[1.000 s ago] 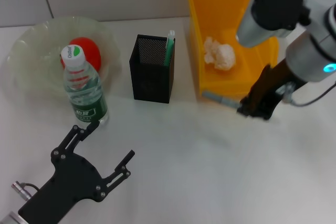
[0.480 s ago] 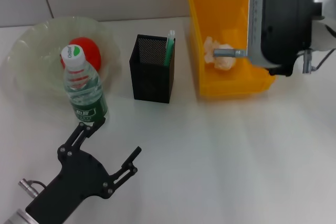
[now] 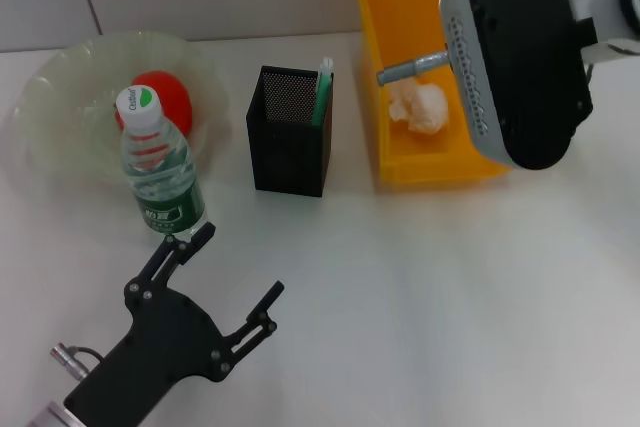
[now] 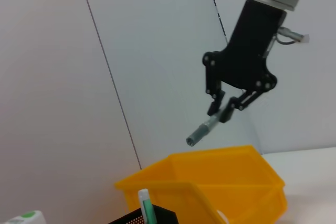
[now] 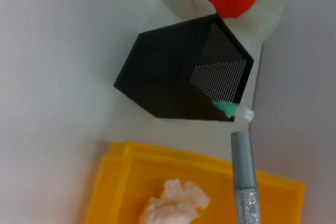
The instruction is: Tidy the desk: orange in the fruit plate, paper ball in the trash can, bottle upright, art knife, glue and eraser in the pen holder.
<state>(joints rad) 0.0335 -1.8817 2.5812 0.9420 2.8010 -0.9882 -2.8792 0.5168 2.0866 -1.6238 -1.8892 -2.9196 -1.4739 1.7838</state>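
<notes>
Right gripper (image 4: 227,109): raised above the bright-yellow rectangular plastic trash can (image 3: 400,7) at far right, jaws clamped on a slim grey cylindrical art knife (image 3: 410,67), which juts left toward the square black metal mesh pen holder (image 3: 290,132).

Left gripper (image 3: 215,292): raised over the near-left white surface (image 3: 430,297), jaws apart, fingertips in front of the small clear plastic bottle (image 3: 158,169), well above the level of its base.

Bottle: upright, green-and-white label, standing just in front of the wide translucent pale-green glass fruit plate (image 3: 60,97).

Red-orange round orange (image 3: 165,97): lying in the fruit plate at far left.

Crumpled white paper ball (image 3: 420,107): inside the trash can.

Pen holder: upright at centre, between plate and trash can, with a green-and-white glue stick (image 3: 323,90) standing in its right corner.

Eraser: cannot tell where.
</notes>
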